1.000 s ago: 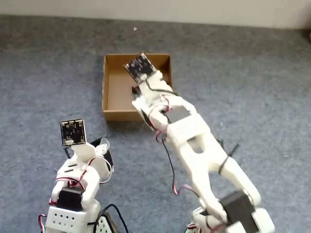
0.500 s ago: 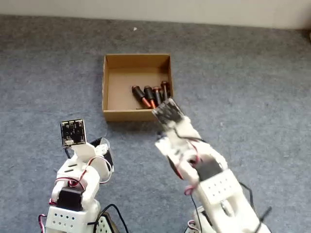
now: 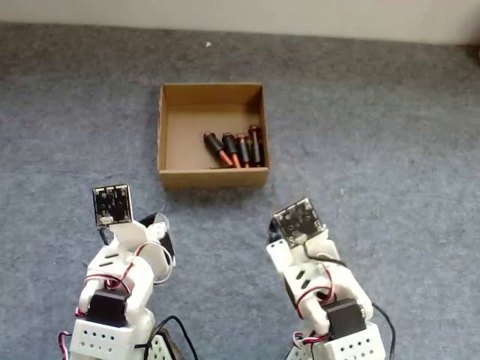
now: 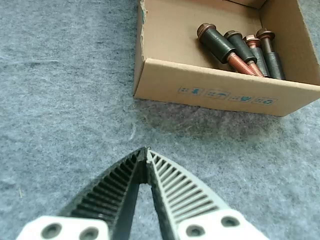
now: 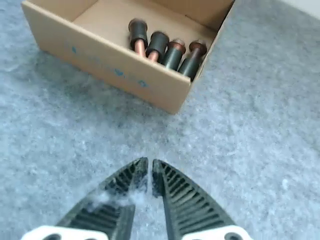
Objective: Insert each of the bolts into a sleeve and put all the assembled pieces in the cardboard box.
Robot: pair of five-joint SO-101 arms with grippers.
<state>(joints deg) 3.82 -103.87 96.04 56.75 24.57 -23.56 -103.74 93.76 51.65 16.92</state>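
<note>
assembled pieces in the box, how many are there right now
4. All lie side by side in the right half of the cardboard box: leftmost piece, second piece, third piece, fourth piece beside the right wall. Another hidden beneath looks unlikely.

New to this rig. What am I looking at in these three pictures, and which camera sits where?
Two small robot arms, the left arm and the right arm, sit side by side on grey carpet. One picture is from a fixed camera looking down; the other two are from cameras on each wrist, looking along that arm's tool. The left tool and right tool are both shut and hold nothing. Ahead stands the cardboard box, with four sleeved bolts lying side by side inside.
</note>
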